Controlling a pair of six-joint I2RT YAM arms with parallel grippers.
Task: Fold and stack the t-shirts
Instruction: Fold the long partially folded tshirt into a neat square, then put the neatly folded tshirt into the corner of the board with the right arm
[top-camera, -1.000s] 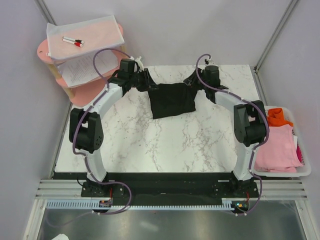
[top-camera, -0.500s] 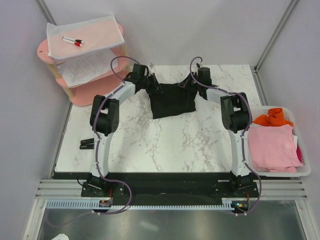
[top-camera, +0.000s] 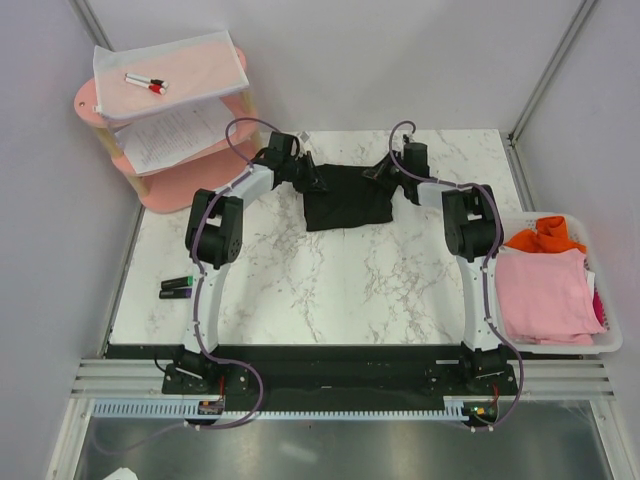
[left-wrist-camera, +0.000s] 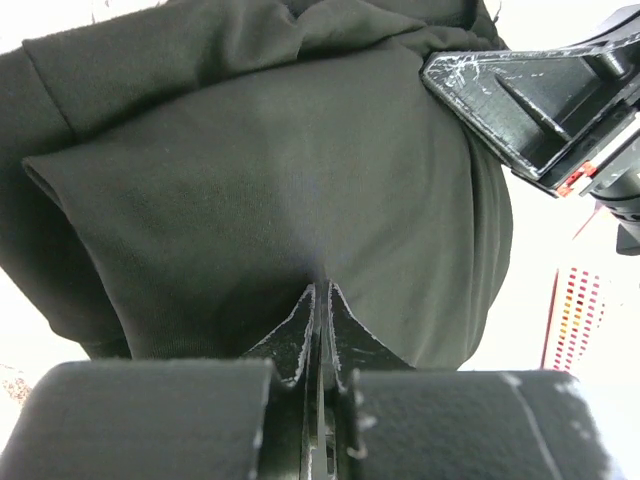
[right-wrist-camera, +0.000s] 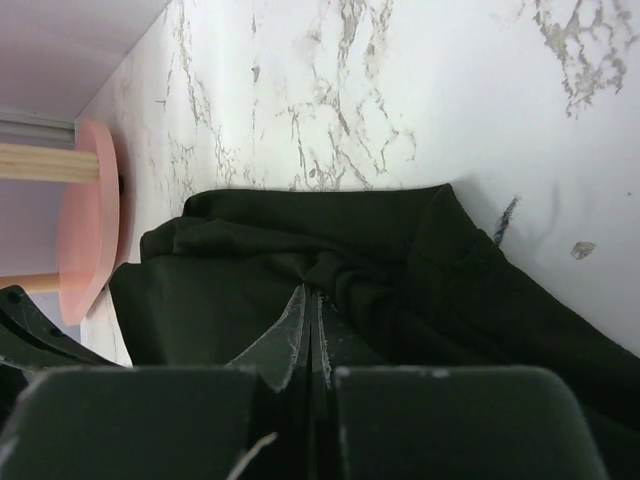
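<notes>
A black t-shirt (top-camera: 345, 197) lies bunched on the far middle of the marble table (top-camera: 300, 290). My left gripper (top-camera: 312, 181) rests shut on its left far edge, fingertips on top of the cloth. From the other side, my right gripper (top-camera: 378, 172) rests shut on the right far edge (right-wrist-camera: 312, 292). The black cloth (left-wrist-camera: 280, 170) fills the left wrist view, and it lies in folds (right-wrist-camera: 430, 270) against the marble in the right wrist view. A pink t-shirt (top-camera: 545, 290) and an orange one (top-camera: 545, 235) lie in the white basket (top-camera: 560, 348) at the right.
A pink two-tier shelf (top-camera: 165, 185) stands at the back left, holding printed paper sheets (top-camera: 170, 135) and a tray with markers (top-camera: 145, 82). Two dark pens (top-camera: 177, 288) lie near the table's left edge. The other arm's black finger (left-wrist-camera: 530, 100) shows close by.
Both grippers have closed and come down on top of the black shirt's far edge. The arms have moved lower over the table, and the shirt's raised sleeve ends have come inward and lower.
</notes>
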